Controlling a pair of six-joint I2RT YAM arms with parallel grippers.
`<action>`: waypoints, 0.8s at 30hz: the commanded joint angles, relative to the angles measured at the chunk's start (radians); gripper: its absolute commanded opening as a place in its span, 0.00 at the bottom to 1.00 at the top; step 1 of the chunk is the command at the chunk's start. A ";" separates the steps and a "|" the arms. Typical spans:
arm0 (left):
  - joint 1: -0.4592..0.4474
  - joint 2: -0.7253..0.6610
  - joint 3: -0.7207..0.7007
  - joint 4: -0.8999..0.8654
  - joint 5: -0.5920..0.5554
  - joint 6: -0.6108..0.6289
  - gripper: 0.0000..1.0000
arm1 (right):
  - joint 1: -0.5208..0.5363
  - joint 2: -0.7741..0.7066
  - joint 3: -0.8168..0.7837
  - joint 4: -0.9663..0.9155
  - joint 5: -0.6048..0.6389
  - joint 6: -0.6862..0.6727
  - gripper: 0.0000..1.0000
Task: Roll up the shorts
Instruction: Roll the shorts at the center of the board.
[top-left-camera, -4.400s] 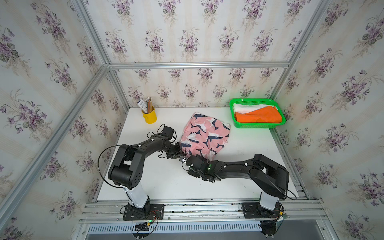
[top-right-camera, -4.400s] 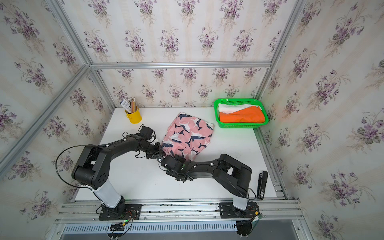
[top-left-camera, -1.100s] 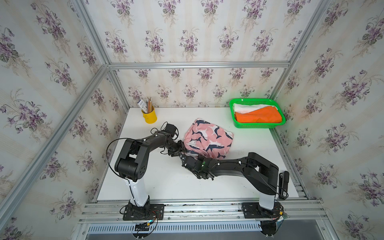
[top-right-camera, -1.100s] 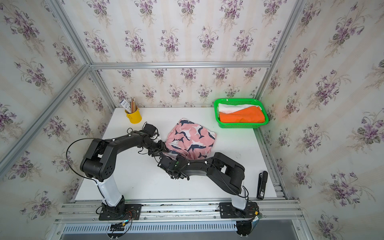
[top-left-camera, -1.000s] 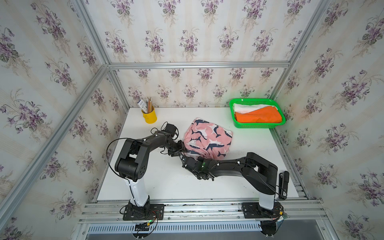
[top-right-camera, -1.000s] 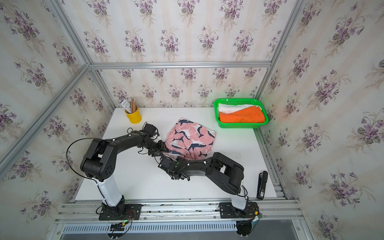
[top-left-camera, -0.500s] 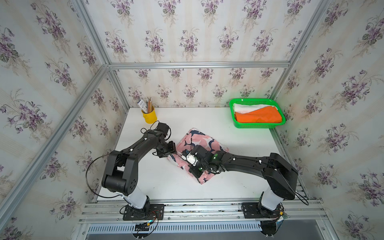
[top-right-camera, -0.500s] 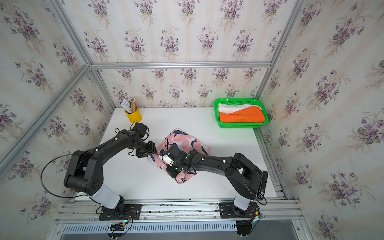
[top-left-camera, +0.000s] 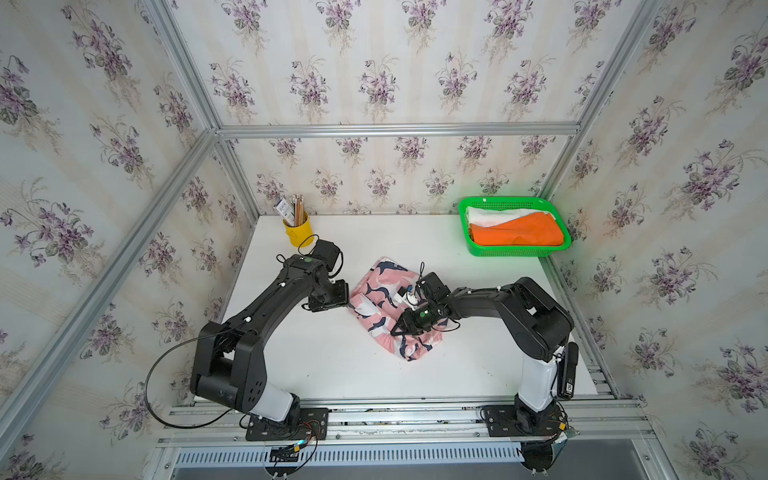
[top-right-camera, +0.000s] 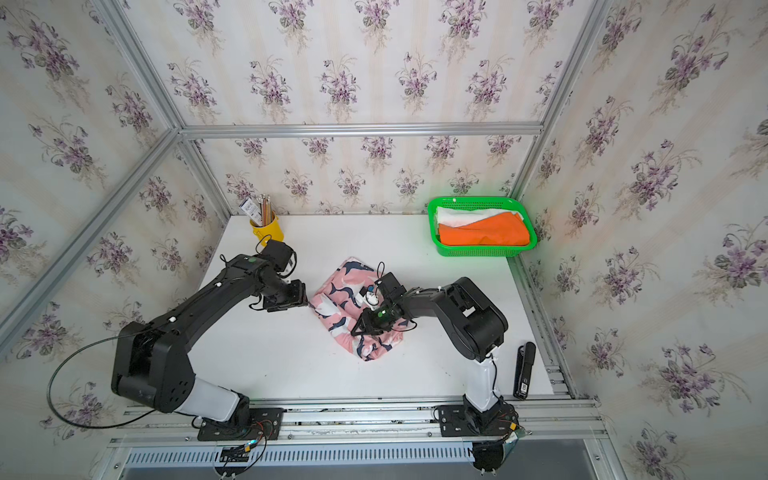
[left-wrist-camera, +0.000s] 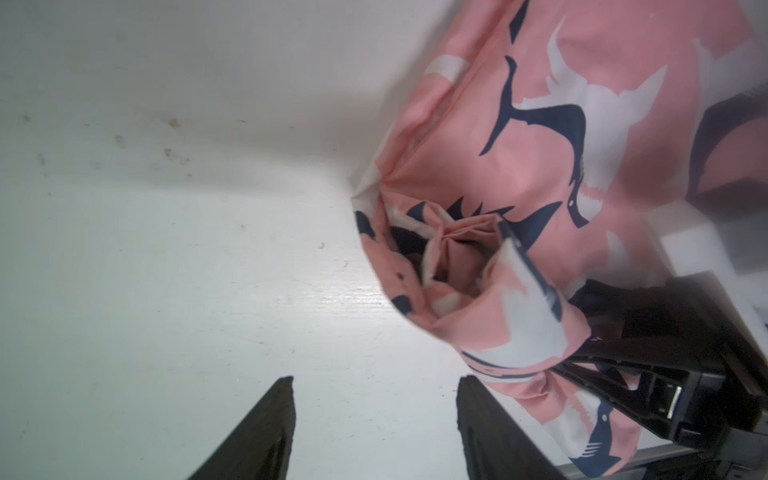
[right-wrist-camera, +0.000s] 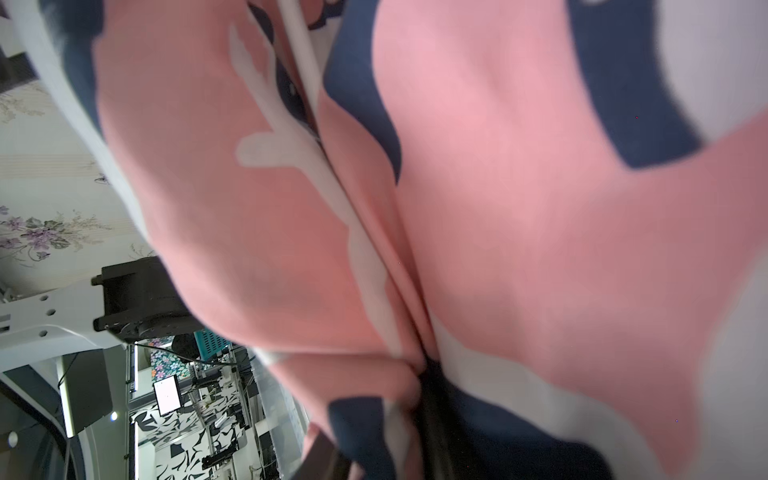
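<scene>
so the whale shorts lie only partly rolled on a diagonal, robot-side of the green basket; left gripper gapes empty at the end farther from the basket, right gripper sits on top (grip unclear).

The left arm and right arm are black with white base links, black cables, green lights.

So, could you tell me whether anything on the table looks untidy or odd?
The pink whale-print shorts at the centre of the table form a loose, lopsided bundle, not a tidy roll; in the left wrist view, crumpled cloth bunches at its open end.
</scene>
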 joint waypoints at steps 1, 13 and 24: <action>-0.054 0.046 0.035 0.040 0.032 -0.037 0.66 | -0.001 0.006 -0.007 -0.099 0.117 -0.024 0.32; -0.039 0.396 0.129 0.076 -0.051 0.043 0.56 | 0.091 -0.292 0.100 -0.488 0.592 -0.164 0.51; -0.036 0.406 0.095 0.101 -0.036 0.051 0.58 | 0.146 -0.319 -0.136 -0.338 0.602 -0.080 0.17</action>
